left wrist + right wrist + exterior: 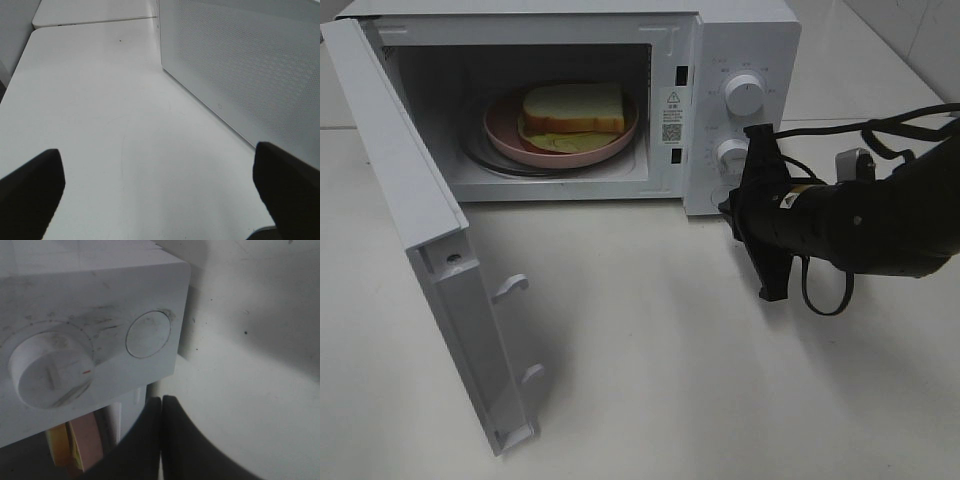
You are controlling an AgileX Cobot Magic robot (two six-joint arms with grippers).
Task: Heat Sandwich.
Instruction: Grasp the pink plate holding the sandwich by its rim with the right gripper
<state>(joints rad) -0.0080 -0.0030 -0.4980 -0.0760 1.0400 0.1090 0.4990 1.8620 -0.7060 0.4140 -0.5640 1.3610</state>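
Observation:
The sandwich (574, 110), pale bread with yellow-green filling, lies on a round pink plate (505, 140) inside the open microwave (740, 50). My right gripper (728, 208) is shut with nothing in it, its tips by the lower front of the control panel. In the right wrist view the shut fingers (161, 440) sit just below the round button (148, 334) and beside the lower knob (50, 370). My left gripper (159, 195) is open and empty over bare table beside the microwave's perforated wall (240, 65). It is out of the exterior high view.
The microwave door (430, 250) stands swung wide to the left, reaching toward the table's front. Two knobs (745, 95) sit on the panel. A black cable (870, 130) trails behind the right arm. The white table (650, 370) spreads in front.

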